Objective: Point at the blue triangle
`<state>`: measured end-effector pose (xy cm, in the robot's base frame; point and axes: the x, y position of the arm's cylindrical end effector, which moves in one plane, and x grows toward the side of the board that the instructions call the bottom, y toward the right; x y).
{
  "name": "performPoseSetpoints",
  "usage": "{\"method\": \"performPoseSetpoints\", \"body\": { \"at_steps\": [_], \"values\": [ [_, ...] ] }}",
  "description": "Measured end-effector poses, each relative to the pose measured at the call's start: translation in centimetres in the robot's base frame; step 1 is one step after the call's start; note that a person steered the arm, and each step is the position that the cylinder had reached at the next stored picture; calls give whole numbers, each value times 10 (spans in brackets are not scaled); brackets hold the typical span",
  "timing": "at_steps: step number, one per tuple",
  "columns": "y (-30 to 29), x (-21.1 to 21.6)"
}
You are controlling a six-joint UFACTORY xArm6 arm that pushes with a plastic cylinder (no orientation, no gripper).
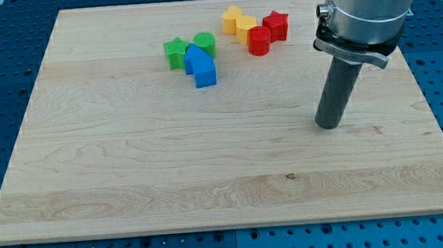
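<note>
Two blue blocks touch left of the board's middle near the view's top: a pointed-top one (196, 57) that looks like the blue triangle, and a blue cube (205, 73) just below it. My tip (328, 123) rests on the board at the view's right, well right of and below the blue blocks, touching no block. A green star (175, 53) and a green cylinder (205, 43) sit against the blue pair.
A second cluster lies at the view's top centre: a yellow heart (231, 19), a yellow block (246, 28), a red cylinder (259, 41) and a red star (276, 25). The wooden board (131, 169) sits on a blue perforated table.
</note>
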<state>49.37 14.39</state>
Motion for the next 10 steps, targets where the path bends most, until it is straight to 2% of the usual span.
{"method": "performPoseSetpoints", "body": {
  "at_steps": [3,8,9,10],
  "values": [
    [0,-11],
    [-192,-49],
    [-192,-75],
    [-196,-76]
  ]
}}
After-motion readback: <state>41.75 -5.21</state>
